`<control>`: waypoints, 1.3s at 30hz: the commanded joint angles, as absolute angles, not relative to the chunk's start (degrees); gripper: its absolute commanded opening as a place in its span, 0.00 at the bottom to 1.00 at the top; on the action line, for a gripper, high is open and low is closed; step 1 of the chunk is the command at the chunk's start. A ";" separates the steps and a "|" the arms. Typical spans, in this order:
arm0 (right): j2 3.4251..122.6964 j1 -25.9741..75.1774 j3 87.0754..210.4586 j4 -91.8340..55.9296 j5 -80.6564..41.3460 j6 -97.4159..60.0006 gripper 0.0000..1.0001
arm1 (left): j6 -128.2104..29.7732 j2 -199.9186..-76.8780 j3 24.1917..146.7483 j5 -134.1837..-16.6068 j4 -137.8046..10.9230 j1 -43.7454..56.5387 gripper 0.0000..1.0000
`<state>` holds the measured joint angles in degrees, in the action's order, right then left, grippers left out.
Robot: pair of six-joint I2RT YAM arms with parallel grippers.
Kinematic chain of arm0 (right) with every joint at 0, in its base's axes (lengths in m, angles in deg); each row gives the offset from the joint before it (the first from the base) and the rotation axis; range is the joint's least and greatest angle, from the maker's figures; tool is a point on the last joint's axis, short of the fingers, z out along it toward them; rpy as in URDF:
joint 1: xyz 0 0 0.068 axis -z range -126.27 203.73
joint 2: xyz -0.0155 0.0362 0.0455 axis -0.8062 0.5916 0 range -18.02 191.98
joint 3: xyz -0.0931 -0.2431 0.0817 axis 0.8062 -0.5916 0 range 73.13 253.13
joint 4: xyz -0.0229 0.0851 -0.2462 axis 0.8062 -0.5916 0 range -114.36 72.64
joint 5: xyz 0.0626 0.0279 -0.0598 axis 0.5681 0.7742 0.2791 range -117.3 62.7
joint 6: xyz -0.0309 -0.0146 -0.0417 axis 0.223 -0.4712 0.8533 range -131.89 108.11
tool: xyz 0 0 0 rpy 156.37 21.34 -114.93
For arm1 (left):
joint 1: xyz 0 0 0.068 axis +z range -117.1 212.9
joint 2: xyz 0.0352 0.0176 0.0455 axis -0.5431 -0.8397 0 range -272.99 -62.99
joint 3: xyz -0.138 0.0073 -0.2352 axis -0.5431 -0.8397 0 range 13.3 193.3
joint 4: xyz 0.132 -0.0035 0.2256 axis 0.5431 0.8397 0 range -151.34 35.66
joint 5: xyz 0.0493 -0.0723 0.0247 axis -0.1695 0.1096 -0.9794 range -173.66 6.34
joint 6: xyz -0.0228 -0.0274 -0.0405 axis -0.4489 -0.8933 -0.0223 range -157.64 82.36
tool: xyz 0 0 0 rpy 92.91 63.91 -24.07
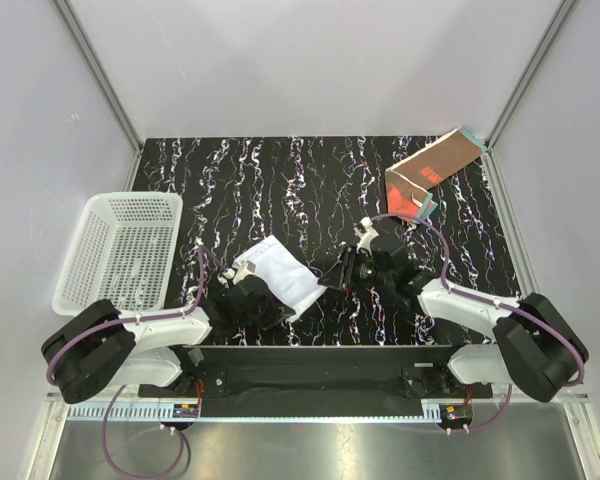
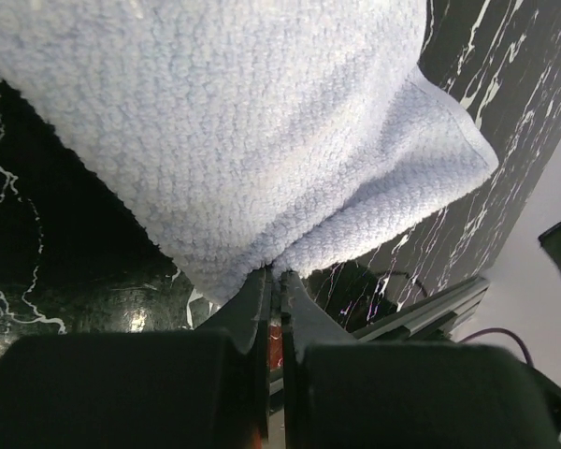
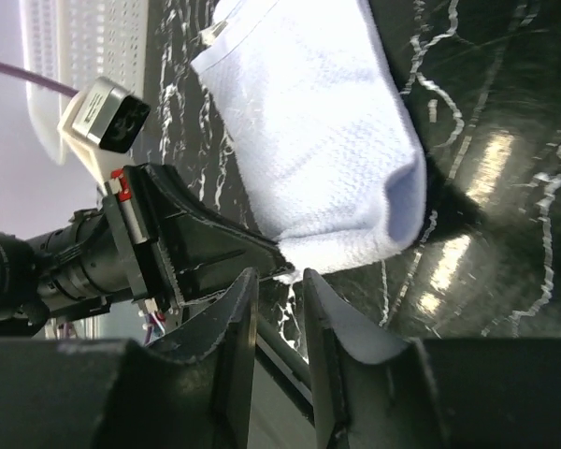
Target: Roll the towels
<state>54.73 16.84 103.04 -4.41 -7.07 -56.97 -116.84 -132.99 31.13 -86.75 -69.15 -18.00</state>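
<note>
Left fingers point(image 2: 250, 313) on pale towel point(image 2: 243, 122) edge

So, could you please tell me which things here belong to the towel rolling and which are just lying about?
Job: soft pale blue-white towel; rust-brown towel with red-orange patch and teal edge.
Lying about: white perforated plastic basket.

White perforated basket point(image 1: 132, 197) on black marbled table point(image 1: 280, 190), left edge.

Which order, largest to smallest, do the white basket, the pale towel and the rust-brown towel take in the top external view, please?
1. white basket
2. rust-brown towel
3. pale towel, though the left arm hides part of it.
</note>
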 commanded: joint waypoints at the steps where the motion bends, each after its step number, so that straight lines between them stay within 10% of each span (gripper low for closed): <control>1: 57.38 14.89 102.58 3.99 -3.21 -57.51 0.32 | -119.38 -134.09 30.26 -85.24 -66.87 -16.85 0.00; 21: 66.00 13.47 97.30 13.14 -7.95 -56.45 0.31 | -123.24 -139.19 26.49 -74.69 -74.17 -10.35 0.00; 29: 72.76 13.47 98.18 16.91 -9.54 -55.66 0.53 | -123.25 -139.99 26.04 -73.02 -75.58 -9.38 0.00; 39: 80.24 13.47 100.11 22.54 -9.02 -56.72 0.55 | -122.54 -140.69 25.61 -71.53 -76.10 -7.97 0.00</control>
